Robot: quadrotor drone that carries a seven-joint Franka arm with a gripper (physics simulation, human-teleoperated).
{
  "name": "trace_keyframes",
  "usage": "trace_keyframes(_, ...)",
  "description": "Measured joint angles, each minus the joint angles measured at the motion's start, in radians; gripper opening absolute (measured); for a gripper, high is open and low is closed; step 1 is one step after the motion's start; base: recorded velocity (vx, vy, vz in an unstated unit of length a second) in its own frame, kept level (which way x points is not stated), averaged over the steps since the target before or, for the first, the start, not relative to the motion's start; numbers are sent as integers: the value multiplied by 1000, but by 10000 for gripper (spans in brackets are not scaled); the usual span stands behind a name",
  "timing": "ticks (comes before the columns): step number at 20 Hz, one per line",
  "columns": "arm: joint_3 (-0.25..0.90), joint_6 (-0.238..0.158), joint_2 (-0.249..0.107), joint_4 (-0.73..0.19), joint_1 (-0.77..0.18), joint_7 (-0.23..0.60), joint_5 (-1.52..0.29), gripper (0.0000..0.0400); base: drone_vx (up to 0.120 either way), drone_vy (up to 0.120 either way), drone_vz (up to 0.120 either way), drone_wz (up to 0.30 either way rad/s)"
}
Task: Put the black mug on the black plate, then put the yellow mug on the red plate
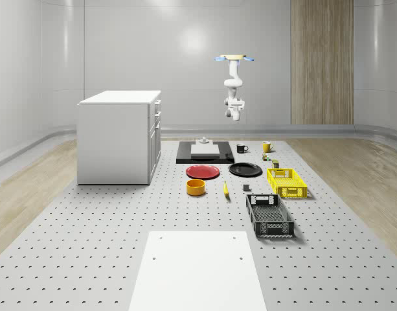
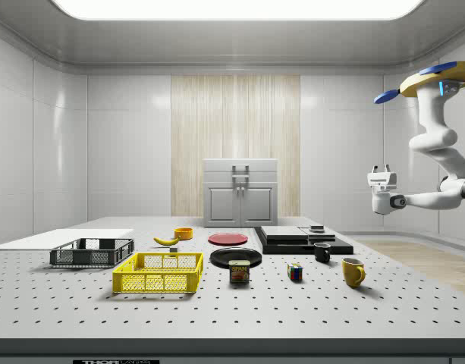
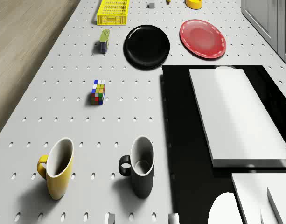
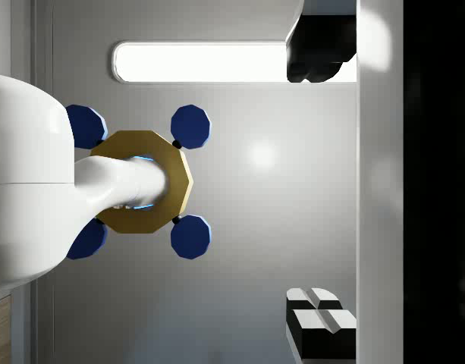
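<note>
The black mug (image 3: 143, 167) stands upright on the table beside the yellow mug (image 3: 58, 169), both empty; in the side view the black mug (image 2: 322, 252) and the yellow mug (image 2: 353, 271) are on the right. Further along lie the black plate (image 3: 146, 45) and red plate (image 3: 202, 38), both bare. The drone (image 1: 234, 59) hovers high over the table's far end, behind the mugs. Its arm hangs down and the gripper (image 2: 381, 170) points upward, well above the mugs, open and holding nothing. In the wrist view the gripper (image 4: 319, 186) faces the ceiling and the drone (image 4: 141, 182).
A black board with a white block (image 3: 236, 112) lies beside the black mug. A Rubik's cube (image 3: 98, 92), a can (image 3: 104, 41), a yellow basket (image 1: 287, 182), a black basket (image 1: 269, 216), a banana (image 1: 226, 189), a yellow bowl (image 1: 195, 187) and a white cabinet (image 1: 119, 136) are around.
</note>
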Motion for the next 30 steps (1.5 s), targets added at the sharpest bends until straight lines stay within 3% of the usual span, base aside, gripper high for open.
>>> trace_keyframes(7,2,-111,33,149,-3,-2,1,400,6,0,0,0)
trace_keyframes(13,3,-168,69,248,-5,-2,2,400,120,0,0,0)
trace_keyframes(19,3,-188,83,286,-6,-3,2,400,120,0,0,0)
trace_keyframes(30,4,-188,84,295,-7,-3,2,400,120,0,0,0)
